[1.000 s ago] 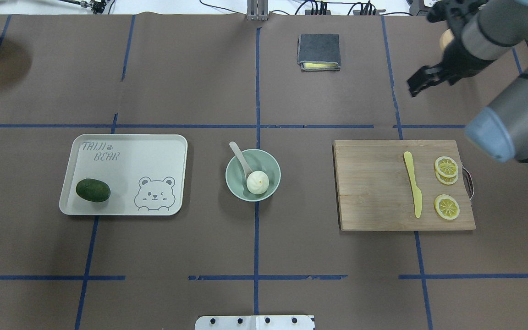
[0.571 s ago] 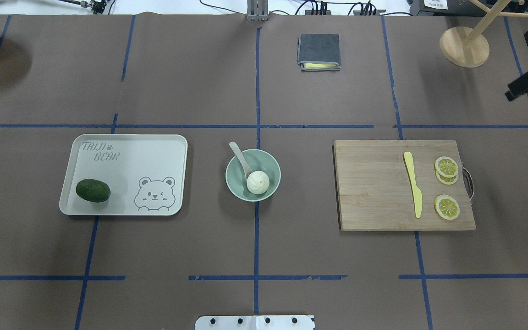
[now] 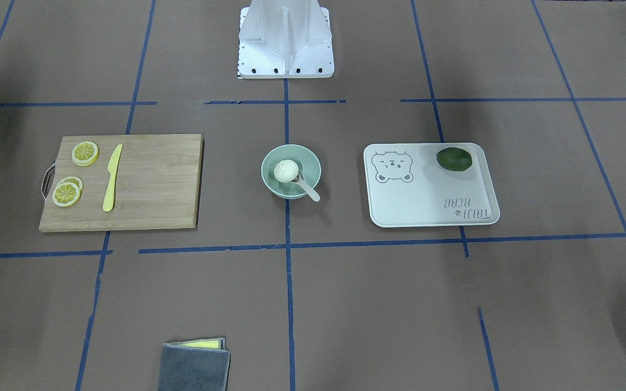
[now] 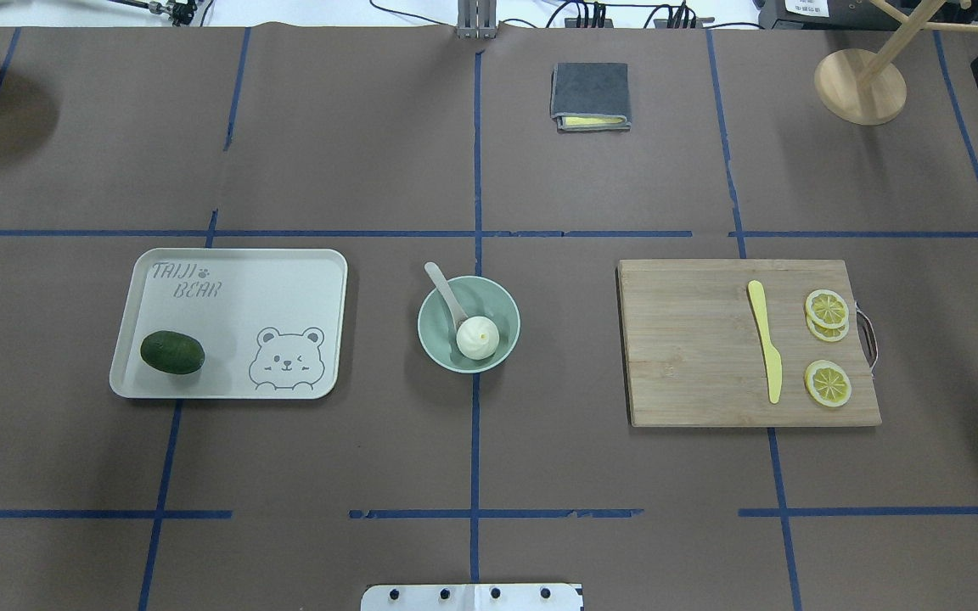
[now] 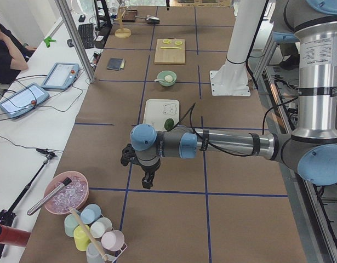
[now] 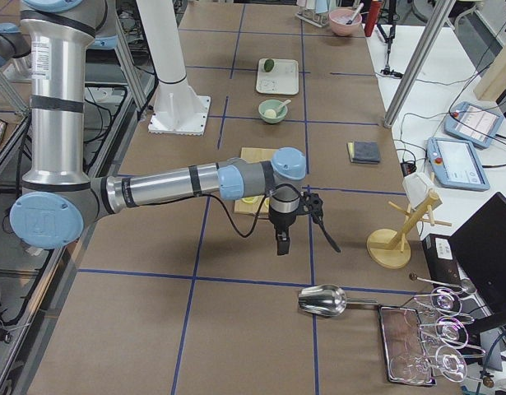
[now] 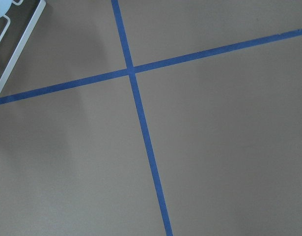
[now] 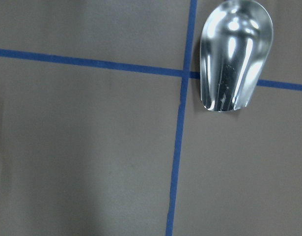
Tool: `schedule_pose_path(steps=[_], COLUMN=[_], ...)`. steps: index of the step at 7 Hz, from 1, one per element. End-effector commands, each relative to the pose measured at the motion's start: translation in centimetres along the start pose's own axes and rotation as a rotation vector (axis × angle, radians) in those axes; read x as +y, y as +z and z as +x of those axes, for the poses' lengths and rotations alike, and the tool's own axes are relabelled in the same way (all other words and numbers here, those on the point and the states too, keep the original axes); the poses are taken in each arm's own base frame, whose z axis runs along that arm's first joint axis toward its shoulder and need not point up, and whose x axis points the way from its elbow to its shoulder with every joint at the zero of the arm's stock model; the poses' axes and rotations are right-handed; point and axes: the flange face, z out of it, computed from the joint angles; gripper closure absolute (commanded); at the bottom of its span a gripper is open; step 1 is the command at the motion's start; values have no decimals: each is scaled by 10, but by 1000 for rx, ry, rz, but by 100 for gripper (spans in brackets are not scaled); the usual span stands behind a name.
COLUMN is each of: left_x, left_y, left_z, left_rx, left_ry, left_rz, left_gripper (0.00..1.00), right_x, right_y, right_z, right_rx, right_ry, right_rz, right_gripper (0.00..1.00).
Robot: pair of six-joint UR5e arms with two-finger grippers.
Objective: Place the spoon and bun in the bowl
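Bowl (image 4: 440, 344): pale mint, mid-table, well apart from both grippers, roughly between them.
Bun (image 4: 478, 337): inside bowl, pleats up.
Spoon (image 4: 445, 293): scoop in bowl touching bun, handle leaning out over rim.
Left gripper (image 5: 148, 182): pointing down over bare table; open or closed, cannot tell.
Right gripper (image 6: 281, 241): pointing down, near metal scoop (image 6: 322, 300); jaw state likewise cannot tell.

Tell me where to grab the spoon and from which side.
Grip the spoon by its handle tip, which juts past the bowl rim on the side away from the robot. Probably come from above; the scoop lies beside the bun.
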Motion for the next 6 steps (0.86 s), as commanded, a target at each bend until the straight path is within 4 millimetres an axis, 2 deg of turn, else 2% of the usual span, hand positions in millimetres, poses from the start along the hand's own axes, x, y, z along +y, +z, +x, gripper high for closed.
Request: schedule_pose_path(steps=[1, 6], left_x=[0, 0], left_y=[-1, 0], left_z=[1, -1], left_rx=[-4, -5], left_ry=[11, 7], left_rz=[2, -3], left_gripper=[0, 0], right_x=[17, 19], right_y=[3, 4], right_z=[20, 19], right_rx=[-4, -34], right_ry=[43, 57], right_rz=[-11, -19], right_gripper=[0, 0])
